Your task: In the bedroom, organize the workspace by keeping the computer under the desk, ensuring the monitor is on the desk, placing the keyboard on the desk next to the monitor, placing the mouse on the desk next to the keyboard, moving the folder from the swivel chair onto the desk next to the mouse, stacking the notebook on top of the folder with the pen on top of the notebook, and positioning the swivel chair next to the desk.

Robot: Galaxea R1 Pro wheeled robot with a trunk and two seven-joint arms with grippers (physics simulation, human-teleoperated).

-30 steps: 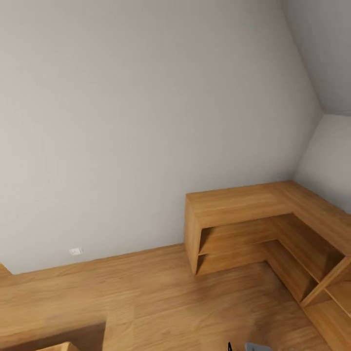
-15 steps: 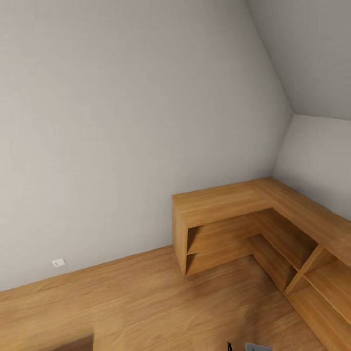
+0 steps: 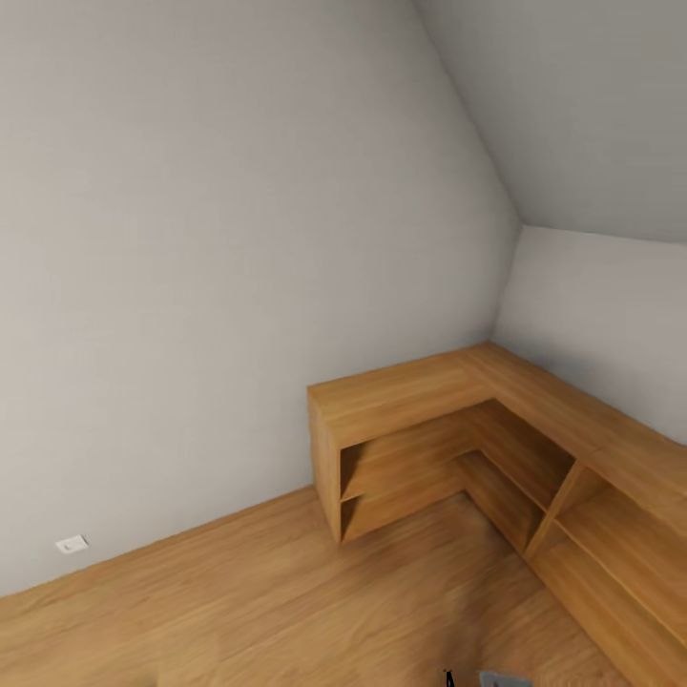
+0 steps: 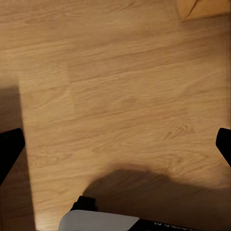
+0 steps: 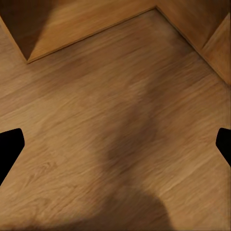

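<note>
1. Ahead of me, in the head view, an L-shaped shelf unit (image 3: 420,448) sits on the floor (image 3: 286,601) in the corner of the room, one leg along the wall (image 3: 219,267) in front, the other running along the wall to my right.
2. Open shelves lie under its top, facing into the room.
3. A wall socket (image 3: 72,545) sits low on the front wall, well left of the shelf unit, just above the floor.
4. My left fingers (image 4: 9,149) hang above bare floor.
5. My right fingers (image 5: 10,147) hang above floor near the shelf unit's base.

Head toward corner; wrists floorward
</note>
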